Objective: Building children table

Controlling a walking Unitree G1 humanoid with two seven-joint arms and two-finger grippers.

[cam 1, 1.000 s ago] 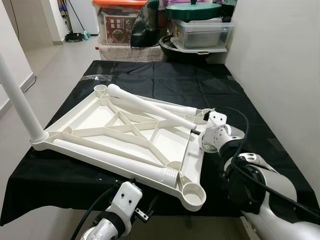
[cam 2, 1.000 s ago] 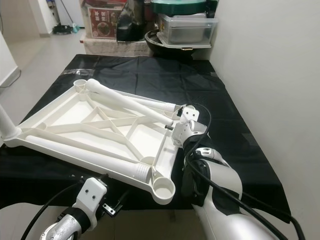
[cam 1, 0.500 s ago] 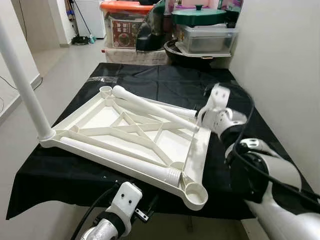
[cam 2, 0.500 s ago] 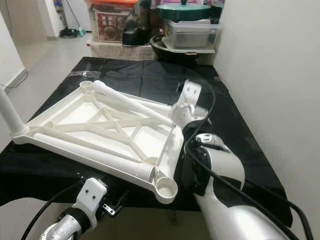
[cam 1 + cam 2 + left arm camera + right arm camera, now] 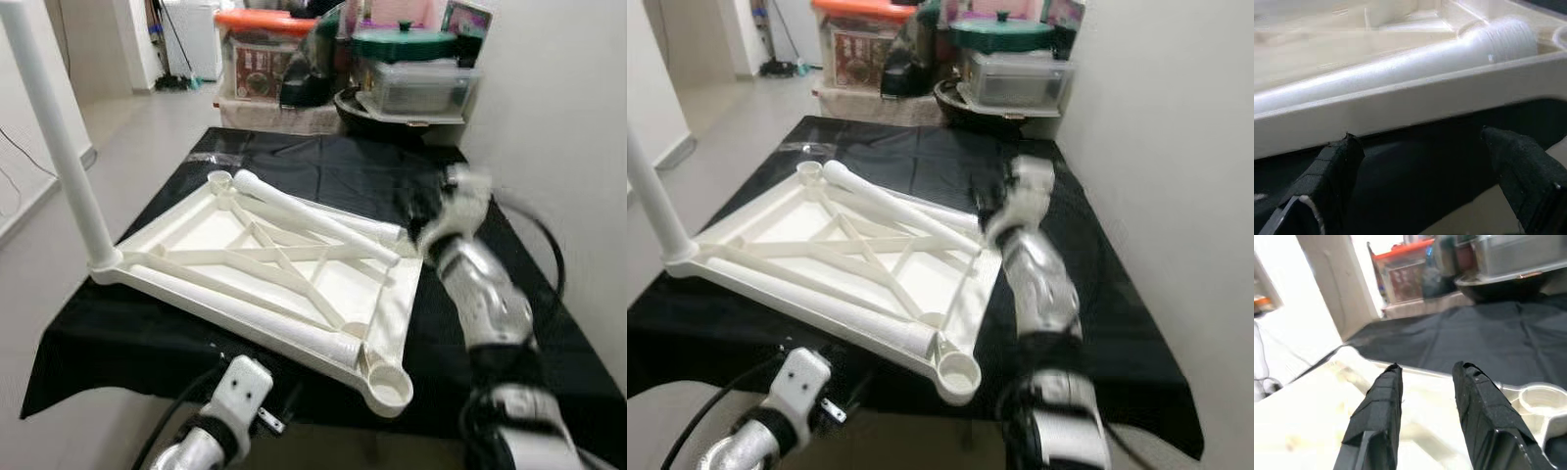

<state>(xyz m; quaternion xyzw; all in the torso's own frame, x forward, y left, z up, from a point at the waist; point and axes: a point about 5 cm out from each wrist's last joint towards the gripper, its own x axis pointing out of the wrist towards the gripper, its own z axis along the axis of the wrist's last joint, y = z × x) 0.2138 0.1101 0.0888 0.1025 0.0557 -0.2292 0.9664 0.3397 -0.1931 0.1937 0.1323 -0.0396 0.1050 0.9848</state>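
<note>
The white tabletop was laid upside down on the desk, which was covered with a black cloth, near its front edge. One leg was seen standing upright in the tabletop's front left corner socket. Three loose legs were laid across the tabletop's ribs. The right tool was held released above the tabletop's right side. The left tool was kept released near the desk's front edge.
</note>
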